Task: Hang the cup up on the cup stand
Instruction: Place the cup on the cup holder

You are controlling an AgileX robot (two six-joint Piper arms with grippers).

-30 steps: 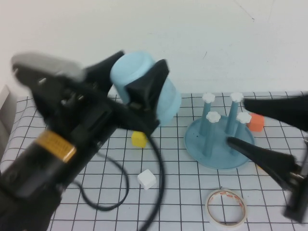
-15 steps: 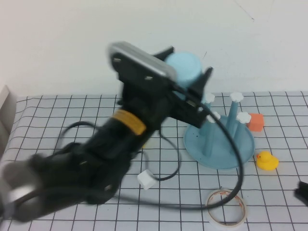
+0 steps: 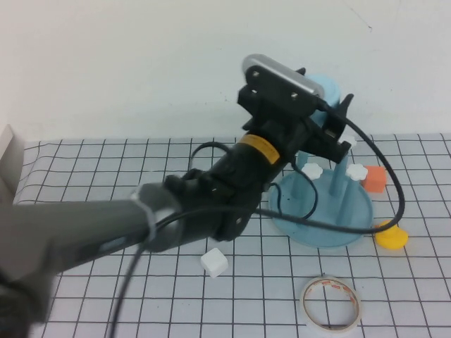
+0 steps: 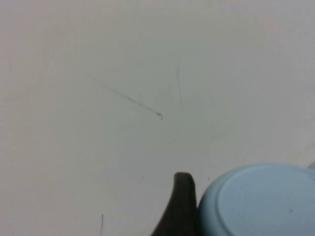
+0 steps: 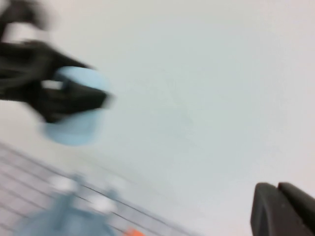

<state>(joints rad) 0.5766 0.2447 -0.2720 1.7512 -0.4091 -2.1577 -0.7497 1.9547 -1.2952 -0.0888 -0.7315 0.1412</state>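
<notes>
Left pincer [image 3: 331, 116] grasps the cup [image 3: 325, 91], upside down, in the air above the cup stand [image 3: 322, 211] near the tabletop's far right. Not hung yet; lowering onto a peg remains. Right pincer [image 5: 278, 209] clenched, empty, off aside.

The left arm reaches up and forward across the table, its left gripper [image 3: 325, 116] raised high, jaws spread wide around the cup [image 3: 325, 91]. The right gripper [image 5: 280, 209] shows only in its wrist view, fingers pressed together.
</notes>
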